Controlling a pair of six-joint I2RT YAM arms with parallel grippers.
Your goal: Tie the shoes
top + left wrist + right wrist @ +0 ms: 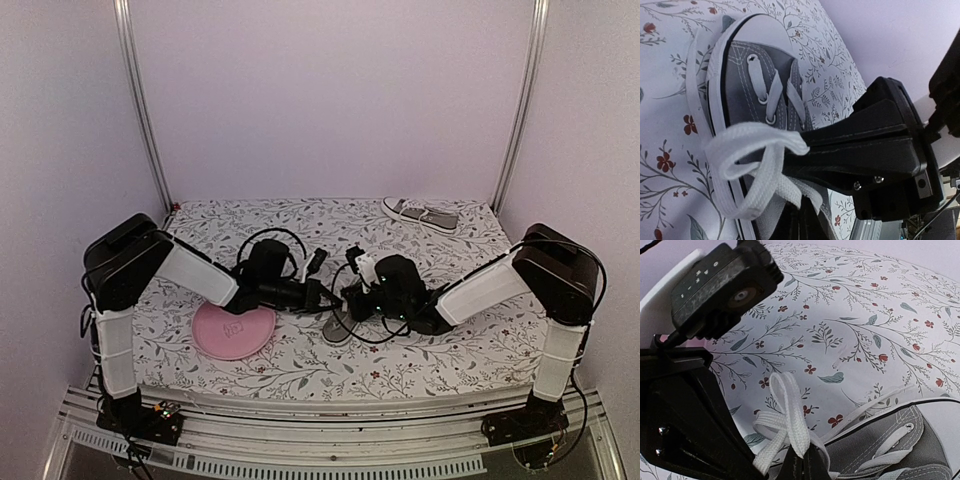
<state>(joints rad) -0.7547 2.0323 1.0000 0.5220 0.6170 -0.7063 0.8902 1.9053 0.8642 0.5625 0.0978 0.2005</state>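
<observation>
left wrist: left gripper (803, 144) clamps a lace loop (735, 146) of the shoe (740, 90), right gripper (801, 464) clamps a second loop (790, 412).

Pale lilac walls (330, 90), two silver corner posts (143, 100), floral-patterned table (250, 215), even soft light

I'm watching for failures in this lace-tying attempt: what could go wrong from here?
The left end effector pinches its lace loop right at its tip; a tug may slip it out. The right end effector holds a second loop, and nothing pins the shoe, so pulling may drag it rather than tighten the laces.
</observation>
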